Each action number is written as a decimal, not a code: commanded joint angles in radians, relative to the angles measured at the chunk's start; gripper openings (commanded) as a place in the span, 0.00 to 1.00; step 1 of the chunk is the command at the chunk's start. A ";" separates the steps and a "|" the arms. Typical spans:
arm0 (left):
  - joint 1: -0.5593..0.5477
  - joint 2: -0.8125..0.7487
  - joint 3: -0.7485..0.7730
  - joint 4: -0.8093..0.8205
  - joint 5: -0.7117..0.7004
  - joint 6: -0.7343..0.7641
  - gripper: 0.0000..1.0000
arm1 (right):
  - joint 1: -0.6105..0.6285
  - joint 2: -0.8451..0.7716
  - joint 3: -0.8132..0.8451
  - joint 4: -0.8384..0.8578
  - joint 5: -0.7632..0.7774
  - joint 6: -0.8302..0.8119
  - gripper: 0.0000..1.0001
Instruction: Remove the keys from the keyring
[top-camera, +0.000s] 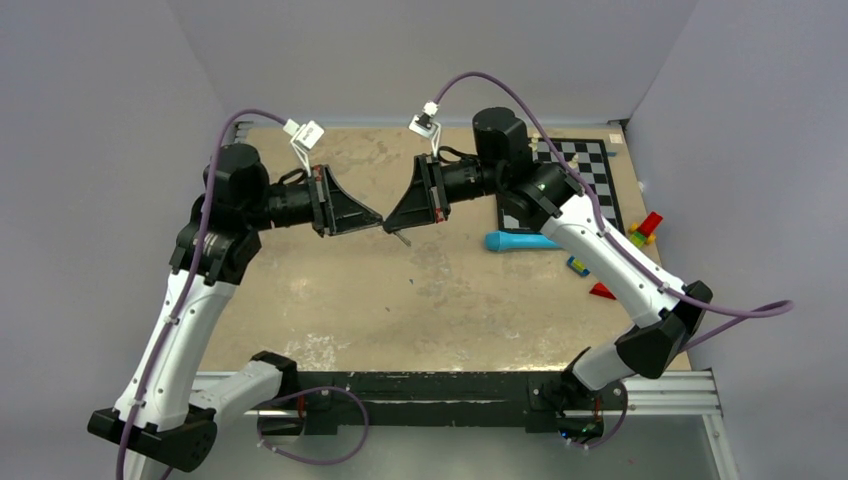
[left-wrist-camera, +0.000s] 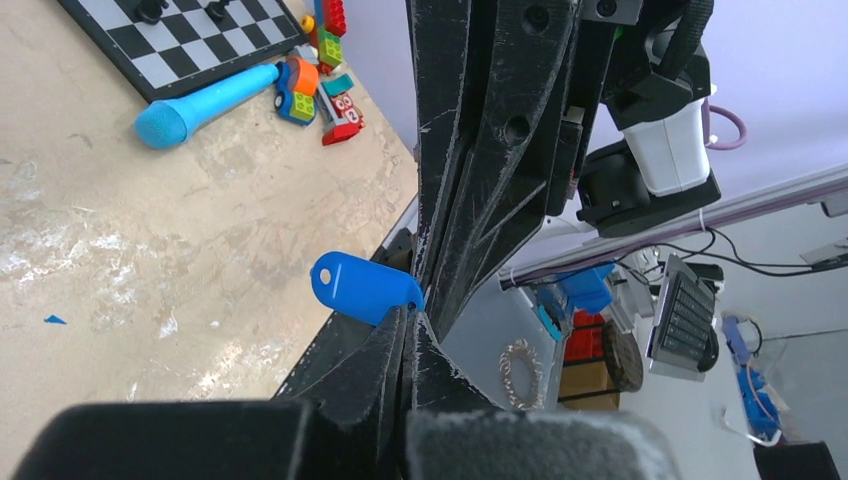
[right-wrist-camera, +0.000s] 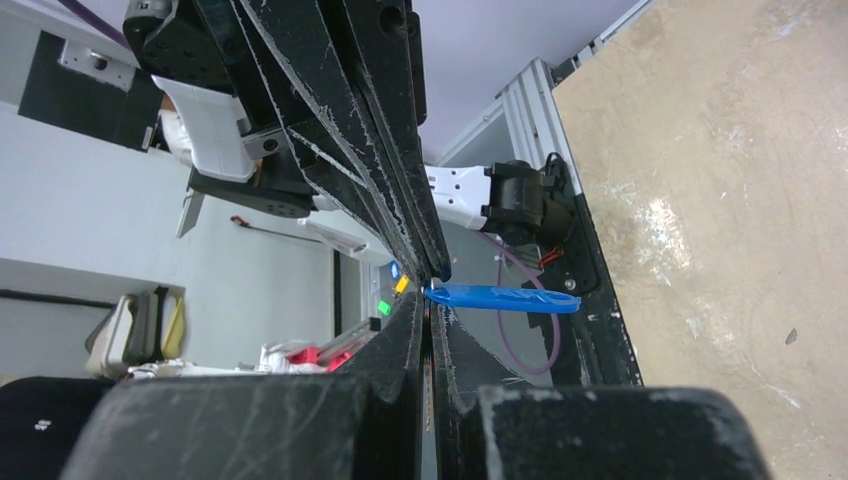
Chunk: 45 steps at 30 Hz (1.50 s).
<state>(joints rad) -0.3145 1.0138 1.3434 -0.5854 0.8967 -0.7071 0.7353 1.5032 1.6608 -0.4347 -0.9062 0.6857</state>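
My two grippers meet tip to tip above the middle of the table. The left gripper (top-camera: 377, 217) and the right gripper (top-camera: 389, 225) both have their jaws closed. A bright blue oval tag (left-wrist-camera: 362, 288) sticks out sideways from the point where the tips meet. It shows edge-on in the right wrist view (right-wrist-camera: 500, 298). The left gripper (left-wrist-camera: 410, 312) pinches the tag's narrow end, and the right gripper (right-wrist-camera: 430, 292) pinches the same spot from the other side. The thin grey metal keys and ring are almost wholly hidden between the tips. A small thin piece (top-camera: 402, 238) hangs just below them.
A long light-blue tube tool (top-camera: 522, 241) lies right of centre, beside a chessboard (top-camera: 592, 170). Toy blocks (top-camera: 645, 228), a small blue-and-yellow block (top-camera: 578, 265) and a red wedge (top-camera: 602, 291) lie at the right edge. The table's front rail (top-camera: 450, 385) runs between the arm bases.
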 joint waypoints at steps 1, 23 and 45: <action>-0.006 -0.023 -0.002 0.057 -0.031 -0.061 0.00 | 0.008 -0.030 -0.011 0.113 0.043 0.041 0.00; -0.006 -0.145 -0.056 0.117 -0.263 -0.218 0.00 | 0.008 -0.024 -0.025 0.332 0.112 0.209 0.00; -0.006 -0.193 -0.061 0.122 -0.333 -0.257 0.00 | 0.008 -0.013 -0.054 0.487 0.113 0.331 0.22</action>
<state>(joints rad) -0.3157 0.8295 1.2865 -0.4667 0.5682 -0.9516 0.7456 1.5055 1.6161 -0.0330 -0.8017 0.9920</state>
